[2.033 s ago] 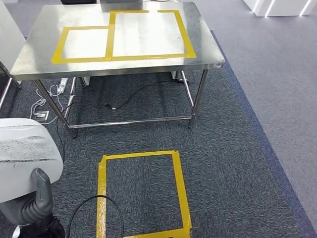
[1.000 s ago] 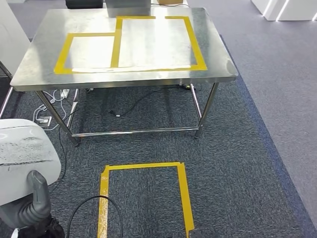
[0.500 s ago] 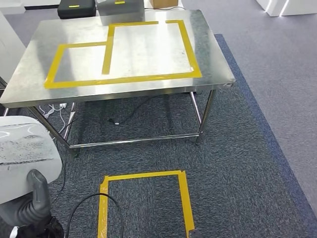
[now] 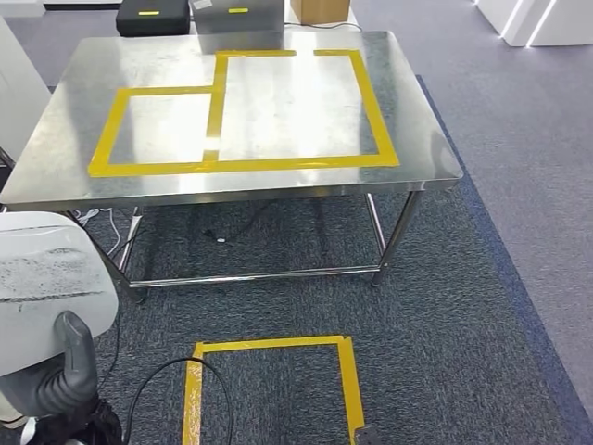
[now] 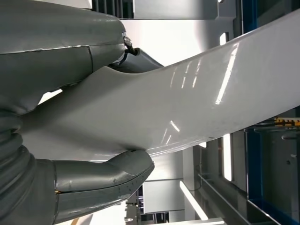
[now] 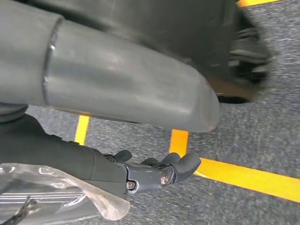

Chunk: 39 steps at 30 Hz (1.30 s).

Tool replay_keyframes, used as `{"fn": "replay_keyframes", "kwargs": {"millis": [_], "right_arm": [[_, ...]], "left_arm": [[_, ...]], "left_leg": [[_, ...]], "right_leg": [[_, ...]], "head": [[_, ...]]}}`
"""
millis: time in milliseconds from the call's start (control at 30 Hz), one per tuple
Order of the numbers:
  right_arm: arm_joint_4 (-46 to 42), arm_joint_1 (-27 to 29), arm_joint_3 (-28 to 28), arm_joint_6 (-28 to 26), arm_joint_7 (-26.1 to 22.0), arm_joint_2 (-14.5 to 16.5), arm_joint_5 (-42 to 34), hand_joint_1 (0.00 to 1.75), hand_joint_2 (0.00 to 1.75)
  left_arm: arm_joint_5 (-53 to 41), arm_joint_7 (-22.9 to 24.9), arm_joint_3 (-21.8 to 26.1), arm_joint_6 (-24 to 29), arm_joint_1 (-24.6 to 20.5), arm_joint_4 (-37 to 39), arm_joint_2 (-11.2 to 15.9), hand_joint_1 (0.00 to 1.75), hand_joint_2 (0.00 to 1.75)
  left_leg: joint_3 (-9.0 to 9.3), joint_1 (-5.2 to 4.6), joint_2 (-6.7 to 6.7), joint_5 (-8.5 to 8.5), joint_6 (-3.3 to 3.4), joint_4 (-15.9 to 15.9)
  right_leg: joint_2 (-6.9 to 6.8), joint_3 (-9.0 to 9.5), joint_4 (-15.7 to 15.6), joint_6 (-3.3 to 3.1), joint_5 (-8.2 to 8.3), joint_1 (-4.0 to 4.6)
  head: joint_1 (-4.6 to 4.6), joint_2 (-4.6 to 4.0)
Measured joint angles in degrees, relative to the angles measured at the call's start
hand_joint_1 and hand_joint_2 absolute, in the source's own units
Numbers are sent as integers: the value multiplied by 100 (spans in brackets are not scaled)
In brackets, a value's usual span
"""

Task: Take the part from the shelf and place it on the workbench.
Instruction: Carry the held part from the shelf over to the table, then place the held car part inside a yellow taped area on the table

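The part (image 4: 49, 278), a wide white curved panel, sits at the lower left of the head view, held by the left robot hand (image 4: 67, 380); its thick grey thumb presses on the panel's near face. In the left wrist view the same panel (image 5: 183, 103) crosses the frame, clamped between the thumb (image 5: 106, 180) and the fingers on its other side. The right robot hand (image 6: 155, 171) hangs over the carpet with its dark fingers curled in and nothing in them.

The tabletop (image 4: 420, 139) fills the upper half of the head view, with yellow tape boxes (image 4: 237, 165) marked on it. A taped square (image 4: 272, 345) lies on the carpet at bottom centre, and a black cable (image 4: 175, 371) loops beside it.

Risks, as I judge them: the panel is large and gripped by one hand near an edge, so it may swing or slip as the robot steps. The cable loop near the feet could snag a step. The panel's far edge could strike the tabletop's rim if carried too low. Its glossy face looks slippery
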Motion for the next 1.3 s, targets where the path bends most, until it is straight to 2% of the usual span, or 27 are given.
{"fn": "replay_keyframes", "kwargs": {"millis": [33,100,133,200,267,333,400,467,500,533,567,633,700,767,800,833,867,900,967,1000,1033,1067,1133,1167,1200,1267,1300], "right_arm": [[0,11,-4,-17,19,1,-3,0,0],[1,35,-13,-42,39,1,-8,0,0],[4,43,-19,-49,43,2,-11,0,0],[9,43,-28,-64,49,10,-17,0,0],[7,48,-36,-74,61,20,-20,0,0],[5,61,-41,-80,74,34,-20,0,0],[4,57,-46,-86,74,47,-33,0,0],[4,57,-61,-92,66,49,-67,0,0],[4,60,-73,-88,56,49,-87,0,0],[4,66,-85,-77,44,49,-107,0,0],[4,71,-99,-60,28,49,-129,0,0],[4,76,-124,-32,4,49,-167,0,0],[5,68,-154,-24,-9,48,-189,0,0],[4,61,-176,-22,-11,46,-193,0,0],[3,60,-182,-19,-4,46,-187,0,0],[3,59,-184,-13,2,46,-177,0,0],[2,49,-184,-4,9,46,-164,0,0],[2,42,-184,7,16,46,-153,0,0],[2,36,-184,25,28,46,-138,0,0],[2,43,-184,32,39,46,-132,0,0],[2,53,-184,35,52,46,-127,0,0],[2,64,-185,39,64,45,-122,0,0],[6,84,-186,46,77,43,-117,0,0],[10,84,-186,50,82,41,-114,0,0],[14,78,-185,52,88,39,-109,0,0],[15,80,-186,47,112,36,-97,0,0],[13,87,-187,42,125,37,-91,0,0]], "left_arm": [[0,0,0,3,8,0,0,175,175],[0,0,0,7,24,0,-1,175,175],[-1,-1,0,8,27,1,-1,175,175],[-6,-4,-1,9,35,4,-1,175,175],[-19,-14,-3,10,49,5,1,175,175],[-29,-25,-4,10,53,5,3,175,175],[-32,-35,-4,7,46,5,4,175,175],[-21,-39,-4,-8,40,8,7,175,175],[-9,-37,-4,-21,33,11,8,175,175],[1,-33,-4,-33,16,15,10,175,175],[9,-24,-4,-43,-8,18,11,175,175],[10,4,-4,-50,-55,24,13,175,175],[9,30,-4,-51,-83,32,15,175,175],[9,38,-3,-44,-101,40,16,175,175],[9,38,-1,-37,-108,40,16,175,175],[9,38,2,-30,-119,41,16,175,175],[10,38,4,-21,-129,42,16,175,175],[10,38,6,-13,-132,42,16,175,175],[11,37,10,11,-122,42,19,175,175],[11,37,14,25,-106,42,22,175,175],[11,37,18,38,-88,42,25,175,175],[11,37,23,49,-72,42,27,175,175],[11,37,33,61,-54,42,30,175,175],[11,37,38,66,-48,42,31,175,175],[11,37,43,75,-42,42,32,175,175],[9,36,61,104,-22,41,35,175,175],[1,33,78,120,-15,39,38,175,175]], "left_leg": [[57,0,-7,-47,-4,0],[205,1,-16,-160,-27,0],[275,-2,-15,-214,-49,0],[346,-6,-12,-303,-113,-8],[402,-10,-13,-325,-179,40],[405,-10,-9,-361,-233,240],[159,3,-1,-529,-294,722],[-287,23,3,-799,-341,1354],[-469,30,4,-866,-352,1536],[-573,36,6,-828,-356,1550],[-583,39,9,-653,-353,1370],[-454,36,24,-113,-334,724],[-354,11,48,26,-282,311],[-319,0,44,-37,-201,234],[-273,10,37,27,-160,208],[-222,18,31,37,-118,190],[-168,25,33,21,-81,181],[-128,27,36,-1,-49,174],[-90,18,36,-62,-13,174],[-62,12,30,-99,-7,175],[-19,8,21,-139,-4,175],[40,4,12,-186,-6,175],[171,-3,2,-291,-23,170],[223,-5,-1,-337,-42,165],[253,-4,-1,-380,-74,151],[335,-5,-2,-395,-145,160],[369,-5,1,-393,-177,187]], "right_leg": [[-1,-59,-78,6,114,0],[-5,57,-693,-20,618,1],[-9,136,-1000,-40,785,10],[-24,257,-1335,-116,879,40],[-31,341,-1390,-204,832,48],[-34,484,-1444,-278,824,19],[-35,628,-1479,-323,773,-2],[-26,709,-1484,-334,700,-6],[-22,755,-1484,-332,655,-7],[-19,812,-1484,-326,606,-9],[-16,880,-1484,-315,555,-12],[-13,1000,-1485,-273,446,-17],[-13,1061,-1496,-207,351,-7],[-23,1130,-1474,-129,326,8],[-33,1147,-1451,-95,309,6],[-33,1154,-1367,-66,287,5],[-31,1077,-1220,-43,221,4],[-28,908,-963,-24,114,2],[-23,417,-295,1,-146,4],[-24,186,-57,5,-217,4],[-24,36,15,-2,-185,6],[-24,-20,-106,-21,-27,9],[-23,80,-726,-95,516,26],[-27,130,-998,-127,640,43],[-28,186,-1168,-159,689,60],[-27,242,-1287,-220,649,81],[-25,340,-1341,-254,711,69]], "head": [[5,1],[13,0],[6,0],[-7,1],[-11,1],[-27,0],[-64,-1],[-86,-1],[-86,-1],[-86,-1],[-86,-1],[-86,-1],[-101,0],[-106,0],[-96,-1],[-88,-1],[-76,-1],[-64,-1],[-46,-1],[-44,-1],[-42,-1],[-42,-1],[-47,-1],[-58,-1],[-65,-1],[-77,-1],[-72,0]]}}
